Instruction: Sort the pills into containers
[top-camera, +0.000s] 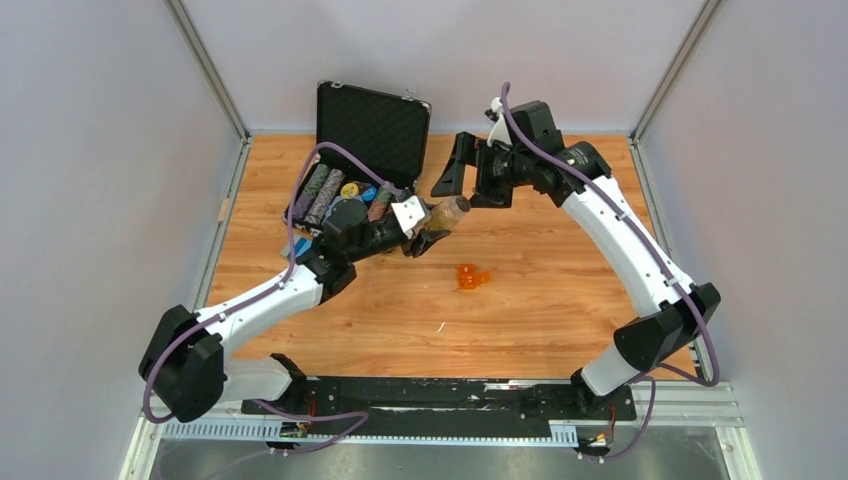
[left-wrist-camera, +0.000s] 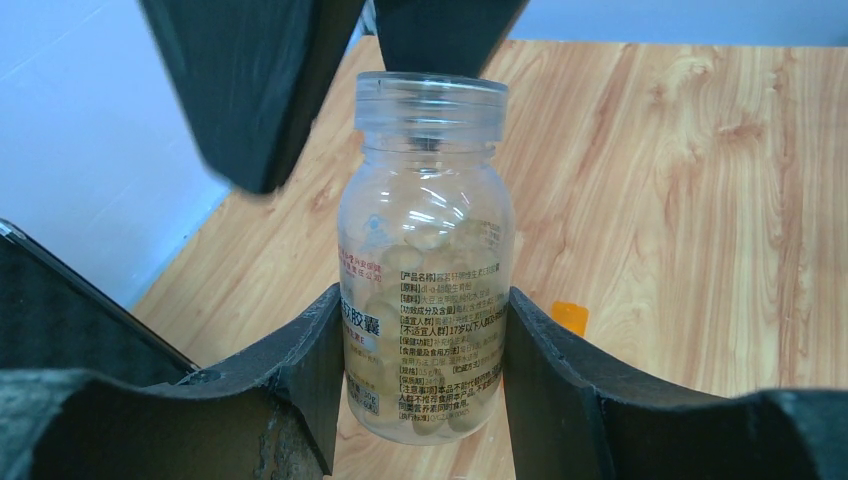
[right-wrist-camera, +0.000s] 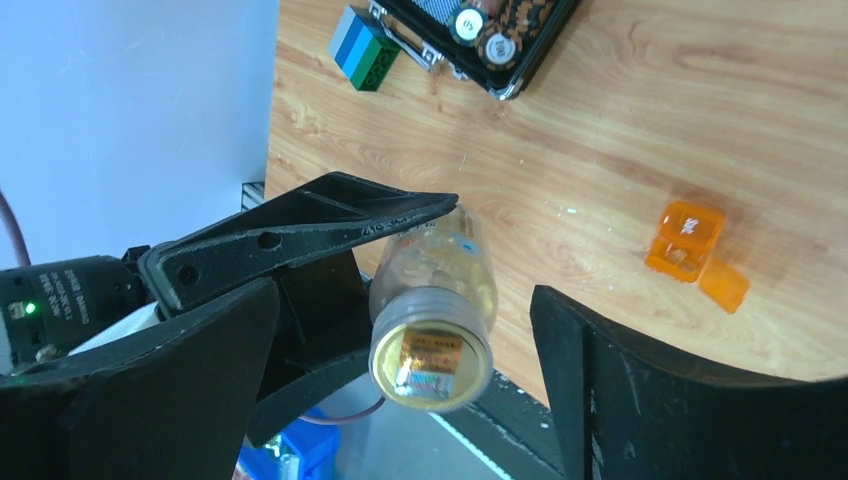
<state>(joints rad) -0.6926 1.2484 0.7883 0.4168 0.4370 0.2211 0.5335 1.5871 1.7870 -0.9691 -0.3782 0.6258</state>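
Observation:
My left gripper (top-camera: 430, 228) is shut on a clear pill bottle (top-camera: 447, 212) full of pale capsules and holds it above the table. In the left wrist view the bottle (left-wrist-camera: 425, 250) sits between my fingers (left-wrist-camera: 300, 370), its capped neck pointing away. My right gripper (top-camera: 470, 183) is open, its jaws wide on either side of the bottle's cap (right-wrist-camera: 432, 358) and not touching it. The small orange container (top-camera: 472, 277) lies on the wood in front of the bottle, with one lid flap open (right-wrist-camera: 724, 286). It also shows in the right wrist view (right-wrist-camera: 685, 238).
An open black foam-lined case (top-camera: 372, 125) with striped chip rows (top-camera: 325, 192) stands at the back left. A blue-green block (right-wrist-camera: 362, 47) lies beside it. Grey walls close in the table on the left, right and back.

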